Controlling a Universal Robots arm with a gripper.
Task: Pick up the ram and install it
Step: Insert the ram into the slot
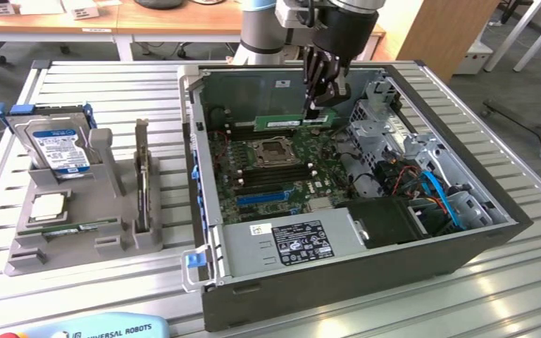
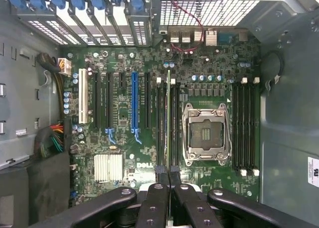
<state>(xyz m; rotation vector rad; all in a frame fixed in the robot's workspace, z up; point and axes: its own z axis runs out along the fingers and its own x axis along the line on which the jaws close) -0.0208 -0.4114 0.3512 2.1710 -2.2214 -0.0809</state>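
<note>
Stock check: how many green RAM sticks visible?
2: one thin green circuit-board stick in the black gripper at the motherboard; another flat in the grey tray. More possibly hidden.

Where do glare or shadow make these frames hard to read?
Exterior view: light glares off the table slats beside the computer case; the motherboard is evenly lit. Wrist view: the perforated grille is washed out, the case wall sits in shade, the ram is well lit edge-on.
</note>
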